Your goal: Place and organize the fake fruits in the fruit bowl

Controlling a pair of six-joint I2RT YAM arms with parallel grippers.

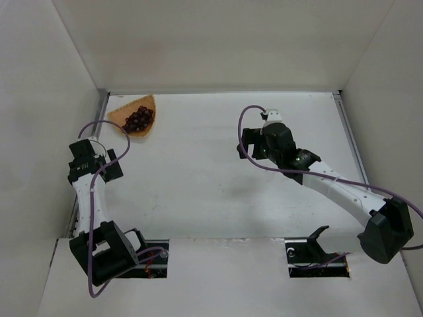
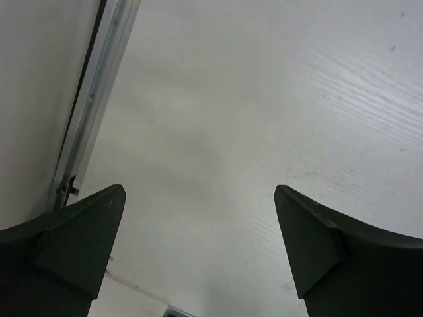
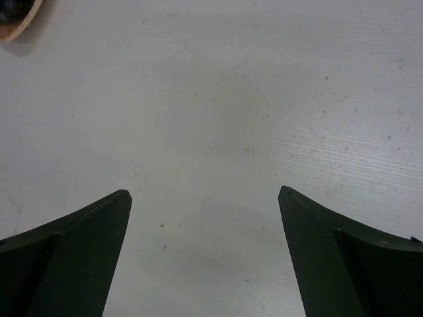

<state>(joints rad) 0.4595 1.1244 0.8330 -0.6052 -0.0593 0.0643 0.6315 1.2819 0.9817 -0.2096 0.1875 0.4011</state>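
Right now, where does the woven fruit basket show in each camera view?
Top external: the basket sits in the table's far-left corner, with the grapes inside it.
Left wrist: not in view.
Right wrist: only a sliver of the basket's rim shows, at the top-left corner.
Shared landmark: the white table.

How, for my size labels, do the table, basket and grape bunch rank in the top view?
Largest to smallest:
1. table
2. basket
3. grape bunch, lying inside the basket
All sit at table level, so nearness hardly skews this.
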